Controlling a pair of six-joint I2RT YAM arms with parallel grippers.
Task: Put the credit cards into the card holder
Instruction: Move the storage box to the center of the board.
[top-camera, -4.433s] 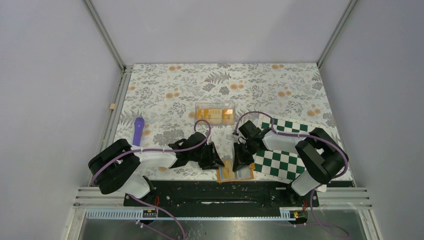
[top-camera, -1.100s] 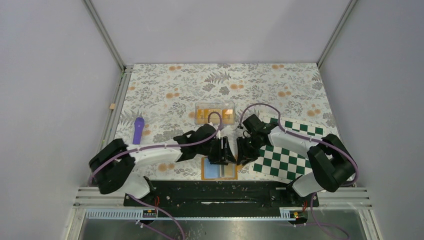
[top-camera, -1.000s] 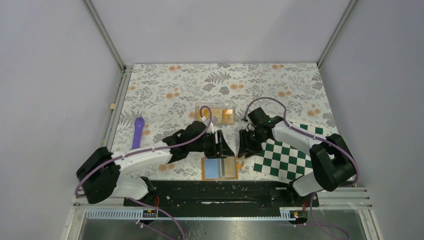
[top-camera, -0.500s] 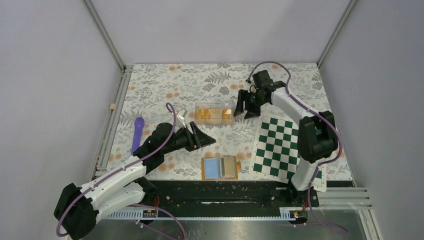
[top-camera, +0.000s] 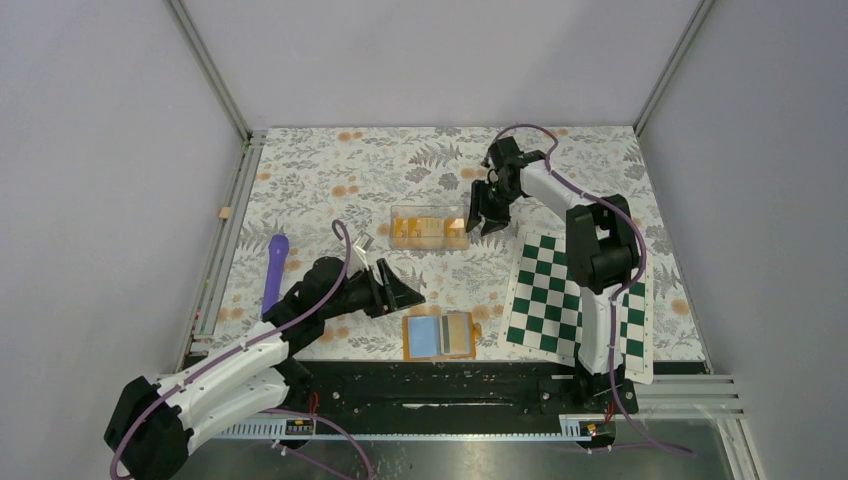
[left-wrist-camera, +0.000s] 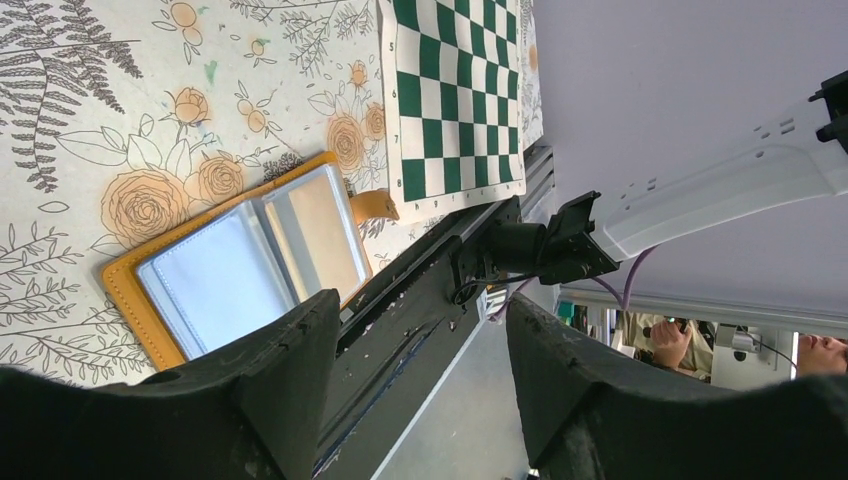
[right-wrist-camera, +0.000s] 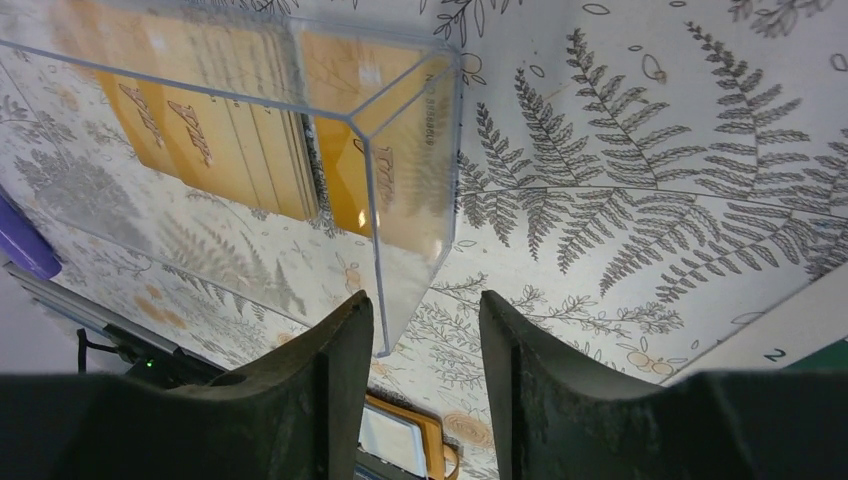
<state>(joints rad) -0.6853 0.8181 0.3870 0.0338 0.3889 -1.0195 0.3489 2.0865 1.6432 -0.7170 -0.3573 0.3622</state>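
The orange card holder (top-camera: 440, 336) lies open near the front edge, its light-blue pockets facing up. It also shows in the left wrist view (left-wrist-camera: 240, 272). Several orange-yellow credit cards (top-camera: 428, 229) sit inside a clear plastic box (top-camera: 430, 209). In the right wrist view the cards (right-wrist-camera: 215, 130) show through the box wall (right-wrist-camera: 400, 200). My right gripper (top-camera: 484, 221) is open and empty at the box's right end, with the box corner just in front of its left fingertip (right-wrist-camera: 352, 320). My left gripper (top-camera: 405, 290) is open and empty, above and left of the holder.
A green-and-white chequered board (top-camera: 565, 300) lies at the right front, under the right arm. A purple object (top-camera: 276, 262) lies at the left. The black base rail (top-camera: 430, 385) runs along the front edge.
My right gripper has swung away from the front edge to the right end of the clear box. My left gripper has stayed near the open holder, shifting slightly.
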